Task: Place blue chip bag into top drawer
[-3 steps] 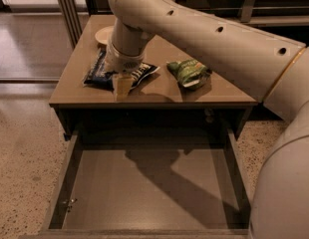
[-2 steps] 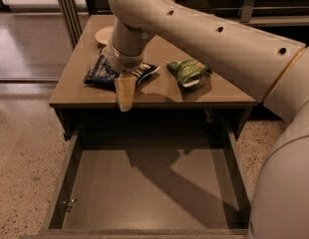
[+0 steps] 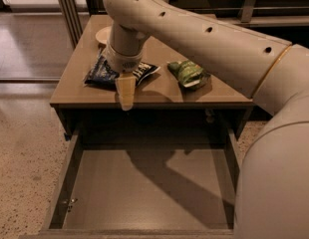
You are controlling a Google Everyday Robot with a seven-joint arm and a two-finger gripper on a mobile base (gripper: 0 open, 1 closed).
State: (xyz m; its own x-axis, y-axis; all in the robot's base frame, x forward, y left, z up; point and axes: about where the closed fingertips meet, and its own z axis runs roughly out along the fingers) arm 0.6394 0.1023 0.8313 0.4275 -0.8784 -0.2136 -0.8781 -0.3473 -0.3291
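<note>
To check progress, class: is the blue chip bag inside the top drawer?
No, the blue chip bag lies on the table, under the pincer.

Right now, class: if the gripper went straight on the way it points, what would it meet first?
The gripper points down at the blue chip bag, likely met first; depth unclear, so perhaps the open drawer.

Indoor space resembling an office break area: a brown table holds a blue bag and a green bag, its drawer open above a speckled hard floor, with metal posts behind. The robot's gripper hangs over the blue bag.
</note>
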